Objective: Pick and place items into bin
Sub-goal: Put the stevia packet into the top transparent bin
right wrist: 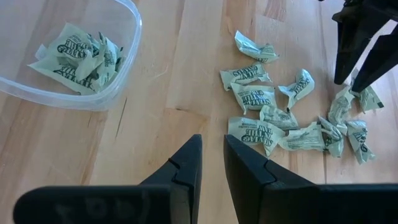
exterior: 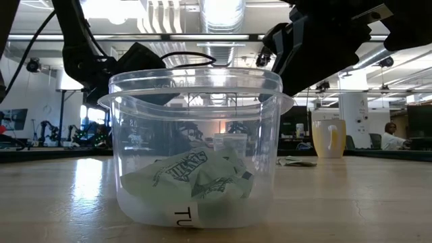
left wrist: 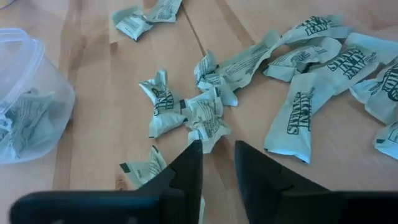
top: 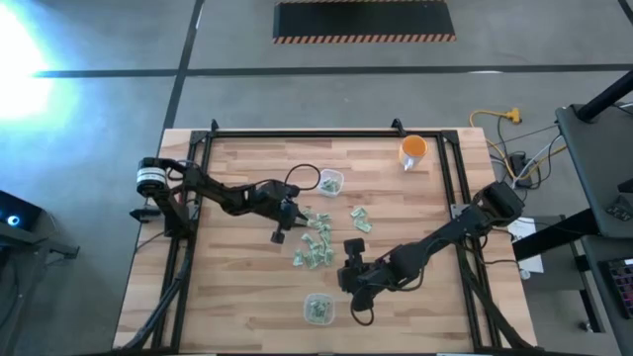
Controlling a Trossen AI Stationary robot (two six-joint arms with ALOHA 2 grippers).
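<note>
1. The items are small crinkled pale green-and-white printed packets, scattered in a loose cluster at the middle of the wooden table; some lie flat, others are twisted.
2. A few packets already sit in a clear plastic bin near the table's front edge, and a second clear tub behind the cluster also holds some.
3. An orange cup stands well apart towards the back right.
4. The left gripper reaches in from the left and hangs at the cluster's left edge, its fingers slightly parted with nothing between them.
5. The right gripper stretches low from the right, just beside the front bin, fingers narrowly apart and empty.
</note>
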